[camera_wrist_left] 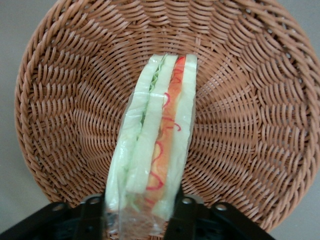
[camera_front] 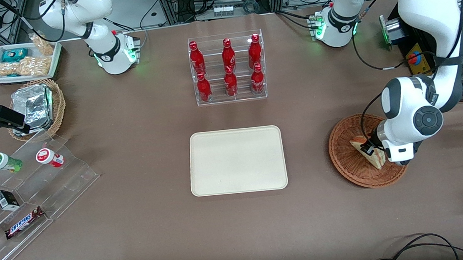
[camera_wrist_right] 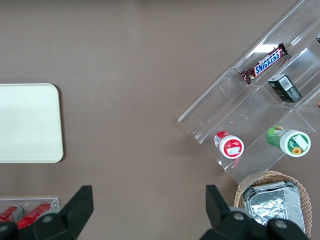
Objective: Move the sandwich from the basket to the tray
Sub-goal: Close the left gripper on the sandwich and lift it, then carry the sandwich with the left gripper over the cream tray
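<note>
Gripper: the left arm's gripper (camera_wrist_left: 141,212) is above the basket (camera_front: 345,160), one finger on each bread face of the sandwich (camera_wrist_left: 155,135), so it looks clamped on it.

Sandwich: wrapped in clear film, standing on edge with the filling layers facing the wrist camera. Probably gripped across the flat sides so the bread takes the squeeze rather than the filling.

Basket: toward the working arm's end of the table; the sandwich is low inside it, and whether it has left the weave can't be told.

Tray: the cream tray (camera_front: 237,161) sits mid-table, nearer the front camera than the cola bottle rack (camera_front: 228,67), with nothing on it.

Next: likely lift clear of the rim, then carry across.
</note>
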You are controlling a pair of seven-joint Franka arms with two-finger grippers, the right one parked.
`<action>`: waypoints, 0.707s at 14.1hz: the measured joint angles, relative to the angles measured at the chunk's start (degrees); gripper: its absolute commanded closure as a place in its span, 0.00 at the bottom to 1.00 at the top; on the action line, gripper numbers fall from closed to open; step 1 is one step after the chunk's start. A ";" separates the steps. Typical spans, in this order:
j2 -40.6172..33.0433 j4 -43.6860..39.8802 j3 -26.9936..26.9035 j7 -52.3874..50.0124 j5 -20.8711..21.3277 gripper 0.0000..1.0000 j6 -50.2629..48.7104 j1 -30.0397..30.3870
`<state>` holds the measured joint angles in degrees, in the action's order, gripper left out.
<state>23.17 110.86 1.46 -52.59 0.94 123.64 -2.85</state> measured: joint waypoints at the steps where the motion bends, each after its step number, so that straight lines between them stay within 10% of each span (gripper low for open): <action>1: -0.06 -0.73 0.00 0.00 0.00 0.96 -1.22 0.00; 10: -5.16 -10.96 6.15 -0.59 -0.59 0.95 -19.80 -5.15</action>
<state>18.01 99.89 7.61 -53.18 0.36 103.84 -8.00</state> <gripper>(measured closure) 0.872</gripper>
